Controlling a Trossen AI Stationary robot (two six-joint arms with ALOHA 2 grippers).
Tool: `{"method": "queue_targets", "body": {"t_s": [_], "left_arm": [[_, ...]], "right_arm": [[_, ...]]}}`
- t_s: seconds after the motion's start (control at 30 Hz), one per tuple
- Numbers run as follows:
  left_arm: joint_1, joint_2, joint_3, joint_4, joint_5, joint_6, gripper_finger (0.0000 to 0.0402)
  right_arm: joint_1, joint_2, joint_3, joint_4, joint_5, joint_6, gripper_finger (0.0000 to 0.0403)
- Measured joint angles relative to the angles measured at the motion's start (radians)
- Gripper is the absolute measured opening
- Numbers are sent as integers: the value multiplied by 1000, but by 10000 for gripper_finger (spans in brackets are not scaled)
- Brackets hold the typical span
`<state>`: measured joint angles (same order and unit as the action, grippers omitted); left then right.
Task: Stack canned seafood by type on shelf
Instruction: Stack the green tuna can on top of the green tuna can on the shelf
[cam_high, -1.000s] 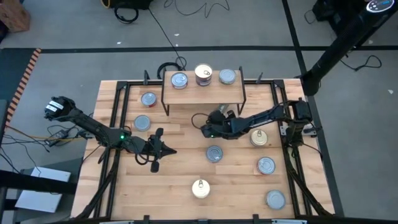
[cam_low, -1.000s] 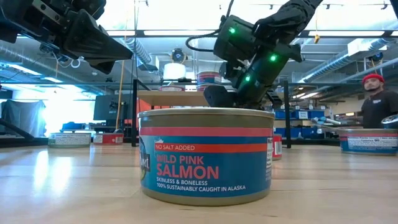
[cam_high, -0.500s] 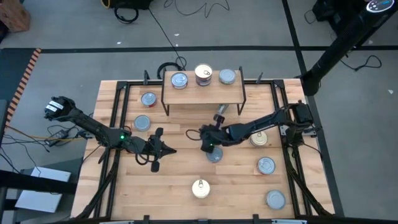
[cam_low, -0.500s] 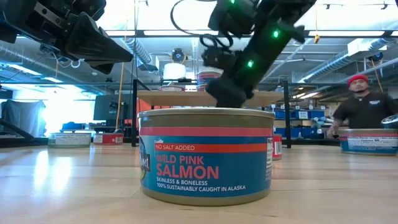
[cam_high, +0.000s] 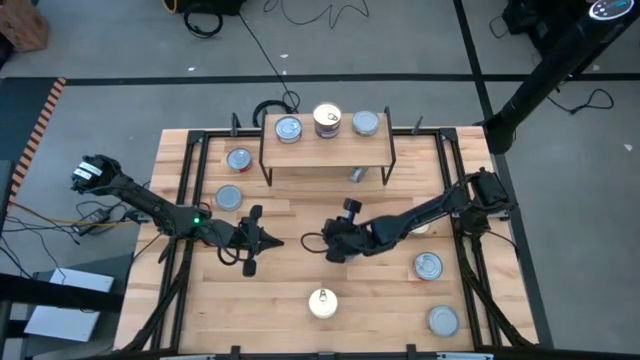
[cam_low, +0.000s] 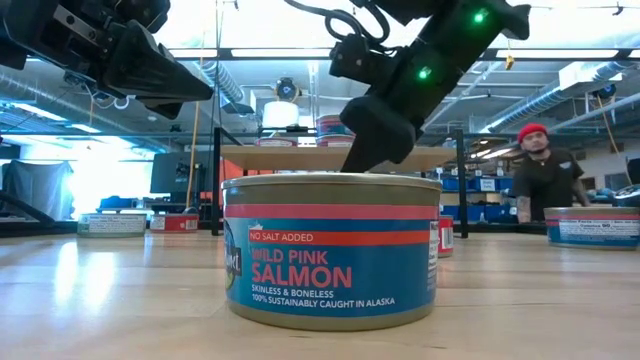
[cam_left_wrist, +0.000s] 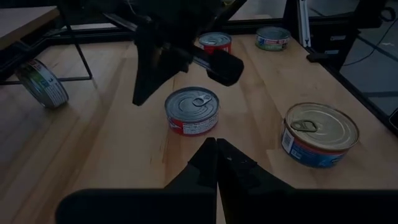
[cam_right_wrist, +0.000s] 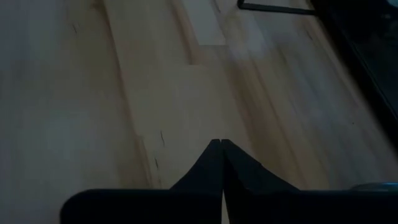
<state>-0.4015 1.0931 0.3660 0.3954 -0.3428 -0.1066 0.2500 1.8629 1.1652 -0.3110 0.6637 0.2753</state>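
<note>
Three tins (cam_high: 327, 122) stand on the shelf (cam_high: 325, 150). Several more sit on the tabletop: two at the far left (cam_high: 233, 177), a gold-topped salmon tin (cam_high: 322, 302) near the front, and two at the near right (cam_high: 428, 265). One tin (cam_high: 357, 175) rests on its edge under the shelf's near side. My right gripper (cam_high: 330, 244) is shut, points down to the left and hovers over a red-sided tin (cam_left_wrist: 193, 111). My left gripper (cam_high: 272, 241) is shut, empty, and waits left of centre.
The shelf's thin black legs (cam_high: 268, 172) stand on the far middle of the table. Black frame rails (cam_high: 185, 190) run along both sides. A gold-topped tin (cam_high: 421, 226) lies half under my right arm. A person (cam_low: 540, 180) stands in the room beyond.
My right gripper has swung from just in front of the shelf toward the near edge and a little left, rolling as it went. It now hangs over the red-sided tin. The tin on its edge has stayed behind and shifted under the shelf's near side.
</note>
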Motion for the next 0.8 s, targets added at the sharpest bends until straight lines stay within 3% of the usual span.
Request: {"method": "queue_targets", "body": {"t_s": [0.33,0.53,0.6,0.7,0.8], "left_arm": [[0,0,0,2,-4,1,6],[0,0,0,-1,-4,1,6],[0,0,0,-2,-4,1,6],[0,0,0,-2,-4,1,6],[0,0,0,-3,-4,1,6]], "right_arm": [[4,0,0,18,23,3,25],[4,0,0,143,5,-45,36],[-9,0,0,221,-22,-71,34],[-45,0,0,297,-172,-69,29],[-65,0,-5,311,-133,9,14]]}}
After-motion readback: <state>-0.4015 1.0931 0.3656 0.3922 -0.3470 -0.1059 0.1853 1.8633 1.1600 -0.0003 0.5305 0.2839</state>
